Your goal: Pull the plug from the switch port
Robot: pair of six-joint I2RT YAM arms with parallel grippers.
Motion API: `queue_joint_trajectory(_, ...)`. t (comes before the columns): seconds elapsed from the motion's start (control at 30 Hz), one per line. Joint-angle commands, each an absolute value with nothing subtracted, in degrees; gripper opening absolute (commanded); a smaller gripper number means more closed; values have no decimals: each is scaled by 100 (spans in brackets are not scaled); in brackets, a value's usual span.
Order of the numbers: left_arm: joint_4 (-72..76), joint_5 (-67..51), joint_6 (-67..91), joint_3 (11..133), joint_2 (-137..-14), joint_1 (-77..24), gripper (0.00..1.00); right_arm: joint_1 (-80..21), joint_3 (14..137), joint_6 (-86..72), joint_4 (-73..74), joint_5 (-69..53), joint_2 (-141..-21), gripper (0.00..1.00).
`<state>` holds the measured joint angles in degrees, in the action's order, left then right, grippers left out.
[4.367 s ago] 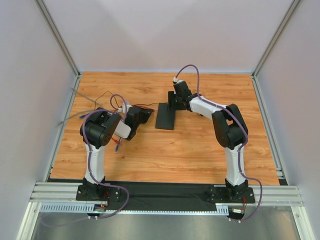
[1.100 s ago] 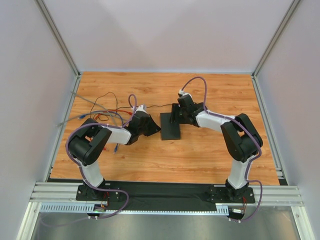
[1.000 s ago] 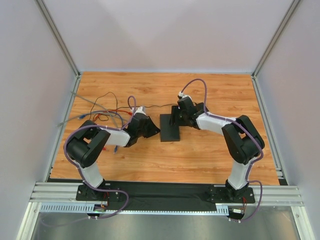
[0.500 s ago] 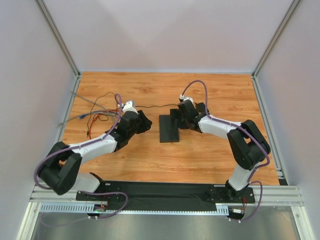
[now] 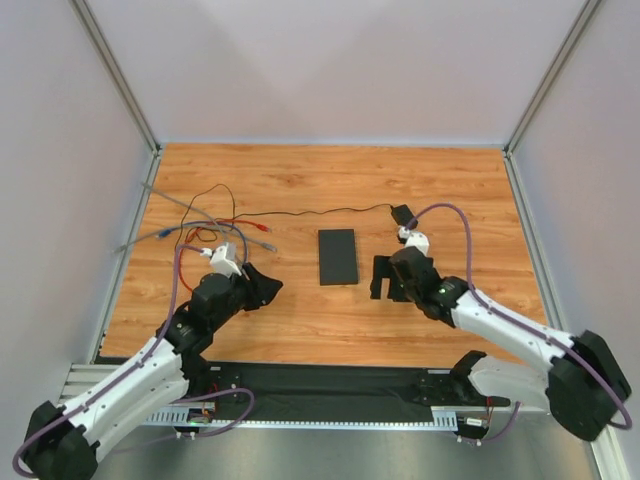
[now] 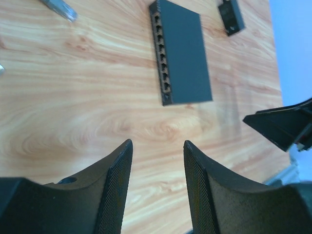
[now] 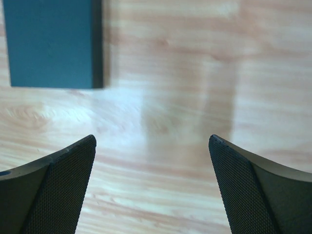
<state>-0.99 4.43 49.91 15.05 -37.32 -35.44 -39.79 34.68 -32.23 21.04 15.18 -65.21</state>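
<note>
The switch is a flat black box lying on the wooden table between my two grippers. In the left wrist view the switch shows its row of ports along the left edge, and nothing is plugged into them. A grey plug on its cable lies loose on the wood left of the switch, and its tip shows at the top left. My left gripper is open and empty, near-left of the switch. My right gripper is wide open and empty, with the switch's corner ahead to its left.
A small black power-adapter block sits right of the switch's far end, its thin black lead running left. Red, black and blue wires lie tangled at the left. The right gripper's finger shows in the left wrist view.
Both arms have drawn back toward the near edge, away from the switch. The left gripper has gone from shut to open and the right from half open to wide open, and the switch now lies free.
</note>
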Motion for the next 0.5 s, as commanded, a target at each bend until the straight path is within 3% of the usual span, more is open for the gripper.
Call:
queue_joint_trajectory(0.0, -623, -191, 5150, 1328, -2911, -3560, 54, -3999, 2911, -3787, 2355, 1565, -5393, 100)
queue_joint_trajectory(0.2, -599, -903, 5492, 590, -1443, -3560, 58, -3999, 2024, -4472, 2514, 1301, -3862, 100)
queue_joint_trajectory(0.47, -36, -1538, 6073, -263, -571, -3568, 60, -3999, 1204, -5582, 2110, 1943, -3208, 100)
